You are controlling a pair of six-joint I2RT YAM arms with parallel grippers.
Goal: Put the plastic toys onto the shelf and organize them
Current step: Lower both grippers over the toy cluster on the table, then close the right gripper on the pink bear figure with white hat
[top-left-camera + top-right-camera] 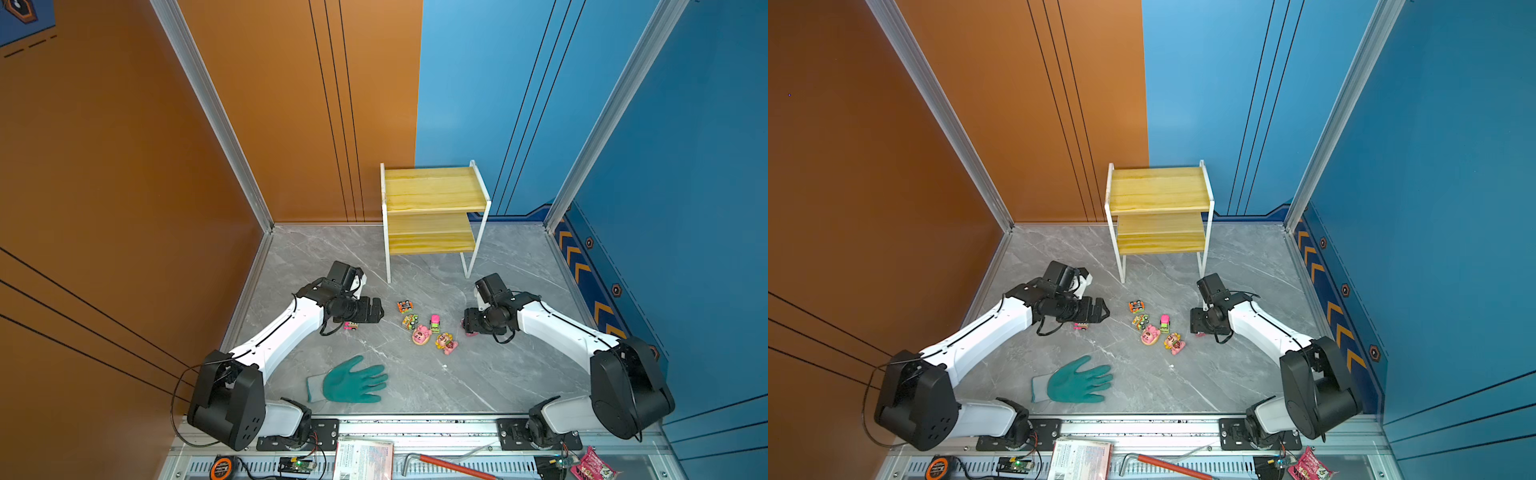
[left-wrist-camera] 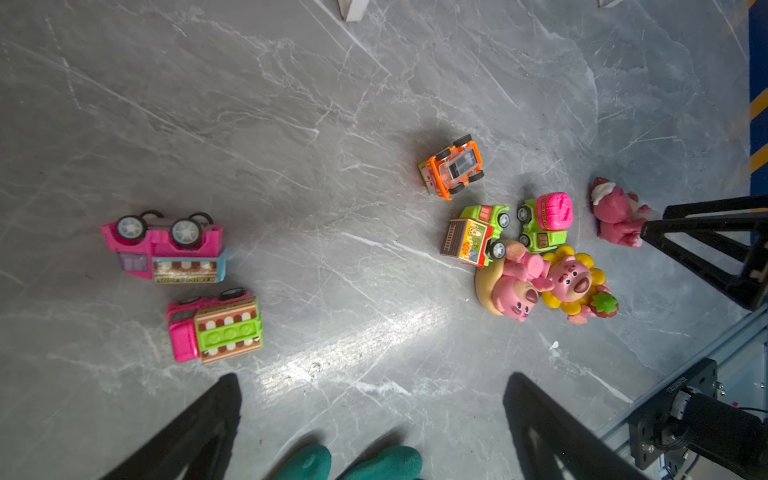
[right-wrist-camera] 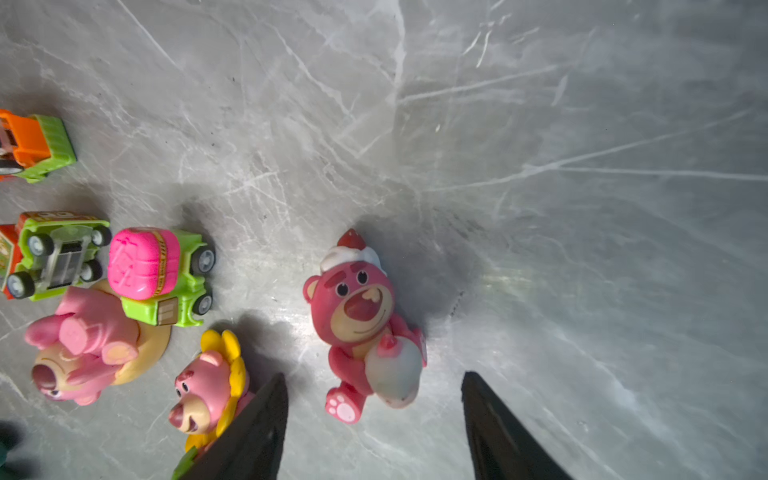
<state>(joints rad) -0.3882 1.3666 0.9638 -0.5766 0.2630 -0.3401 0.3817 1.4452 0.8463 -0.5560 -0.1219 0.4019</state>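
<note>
The right pincer (image 3: 375, 375) stands apart, straddling the cream-capped pink bear (image 3: 357, 307) on the surface (image 3: 582, 208). The left pincer (image 2: 372, 377) gapes wide near the upturned pink car (image 2: 166, 245).

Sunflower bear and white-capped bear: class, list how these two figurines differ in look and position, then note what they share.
The sunflower bear has yellow petals round its face; the white-capped bear has a white cap with a red tip. The sunflower bear lies close beside another pink bear; the white-capped bear lies alone between the jaws of the open right gripper. Both are pink bears on the table, not the shelf.
</note>
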